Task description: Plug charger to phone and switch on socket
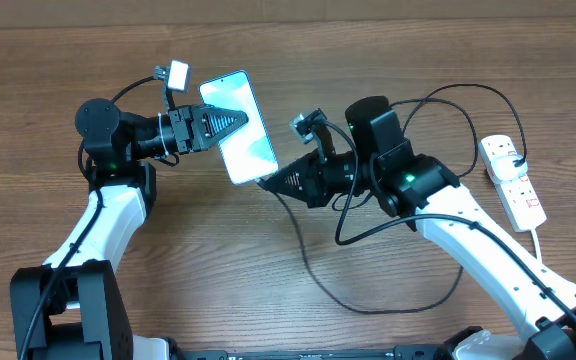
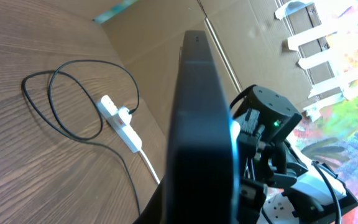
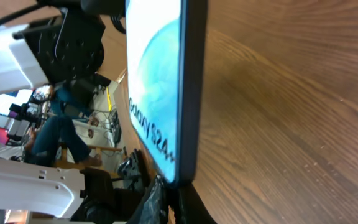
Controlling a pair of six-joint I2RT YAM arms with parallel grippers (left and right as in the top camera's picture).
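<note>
Charger: the thin black cable (image 1: 301,250) lies in a loose loop on the counter (image 1: 418,40) at the near side, and more of it arches over the right arm towards the socket. Its plug tip is hidden.
Right end effector (image 1: 271,182): drawn narrow at the phone's lower end, gripping the charger's end, with the cable running out from its tip. In the right wrist view only 2 dark finger ends show, cut off by the bottom edge, so whether the tip is seated in the port cannot be told.
Phone (image 1: 240,130): off the counter, between the 2 arms, with its screen facing up and tilted. The right wrist view sees it edge-on, with "Galaxy S24+" partly readable.
Left end effector (image 1: 236,120): clamped across the phone's side. In the left wrist view the phone's dark edge blocks the fingers.
Socket (image 1: 514,180): white strip flat at the far right, well apart from the phone, with a white plug (image 1: 521,160) in it. Its white cord (image 1: 540,235) passes behind the right arm. The switch positions are too small to read.
</note>
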